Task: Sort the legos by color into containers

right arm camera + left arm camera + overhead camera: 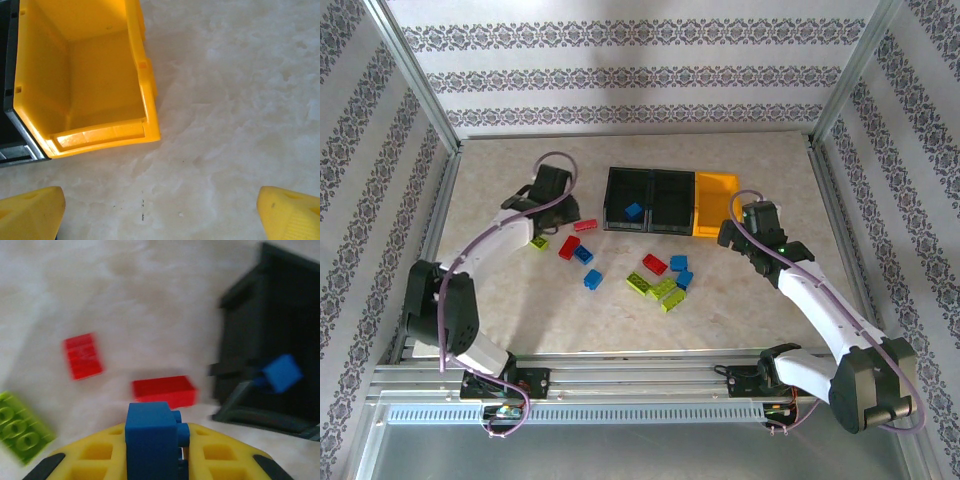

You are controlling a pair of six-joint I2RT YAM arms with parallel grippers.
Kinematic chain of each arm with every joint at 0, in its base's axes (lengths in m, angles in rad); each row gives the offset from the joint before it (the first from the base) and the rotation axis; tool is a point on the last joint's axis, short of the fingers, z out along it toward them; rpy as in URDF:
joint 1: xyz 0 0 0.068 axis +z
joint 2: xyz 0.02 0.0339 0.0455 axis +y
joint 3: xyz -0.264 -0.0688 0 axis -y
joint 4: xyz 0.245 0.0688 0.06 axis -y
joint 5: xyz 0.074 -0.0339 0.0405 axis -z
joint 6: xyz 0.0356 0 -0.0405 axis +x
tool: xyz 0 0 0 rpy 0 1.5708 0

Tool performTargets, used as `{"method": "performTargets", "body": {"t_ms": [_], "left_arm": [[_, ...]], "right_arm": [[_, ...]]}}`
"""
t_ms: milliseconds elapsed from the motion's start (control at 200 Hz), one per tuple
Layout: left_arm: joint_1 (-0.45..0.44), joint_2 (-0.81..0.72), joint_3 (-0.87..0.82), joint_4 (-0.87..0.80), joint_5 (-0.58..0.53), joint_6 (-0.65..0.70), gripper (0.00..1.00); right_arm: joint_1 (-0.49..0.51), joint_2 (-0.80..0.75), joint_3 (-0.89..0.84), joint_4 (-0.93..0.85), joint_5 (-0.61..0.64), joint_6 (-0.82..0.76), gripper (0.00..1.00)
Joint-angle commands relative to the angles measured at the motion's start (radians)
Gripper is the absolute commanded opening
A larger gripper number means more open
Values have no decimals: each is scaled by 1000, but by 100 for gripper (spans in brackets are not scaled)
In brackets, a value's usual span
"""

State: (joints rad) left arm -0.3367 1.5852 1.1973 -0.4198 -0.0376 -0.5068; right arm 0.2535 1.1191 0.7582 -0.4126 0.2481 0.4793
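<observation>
- Three joined containers (651, 190) stand at the far middle of the table (740, 310), where both arms can reach them. The left black bin (250, 315) has one blue brick (282, 372) inside, so blue plausibly belongs there.
- Left tool (152, 460) is clamped on a second blue lego (150, 432), held above the table and facing that bin. This suits carrying it over the rim to join its match.
- Beneath that tool, one red brick (83, 356), a second red brick (164, 391) and a lime brick (22, 432) lie loose on the table, unsorted.
- Right tool (160, 220) hangs with its fingers spread wide and nothing between them, just in front of the yellow bin (150, 115). What shows of the bin's inside is bare, so the tool seems poised to serve that end of the row.
- Most loose legos (660, 280) cluster mid-table in front of the bins, between the arms. Judging from that, sorting has barely started.
</observation>
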Motion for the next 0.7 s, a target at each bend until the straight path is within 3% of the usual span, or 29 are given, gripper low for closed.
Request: {"method": "performTargets", "body": {"t_ms": [0,245,495,695], "left_arm": [[-64,86,100,-28,24,55,22],[-157,261,305,-52,39,119,22],[-171,411,434,-74,47,133,23],[-176,469,482,-98,21,127,35]], "right_arm": [[17,-20,11,-40,13,38,98],[55,-67,-21,-118,19,137,98],[150,-102,-61,-195,0,269,98],[268,-110,-90,-252,16,376,97]]}}
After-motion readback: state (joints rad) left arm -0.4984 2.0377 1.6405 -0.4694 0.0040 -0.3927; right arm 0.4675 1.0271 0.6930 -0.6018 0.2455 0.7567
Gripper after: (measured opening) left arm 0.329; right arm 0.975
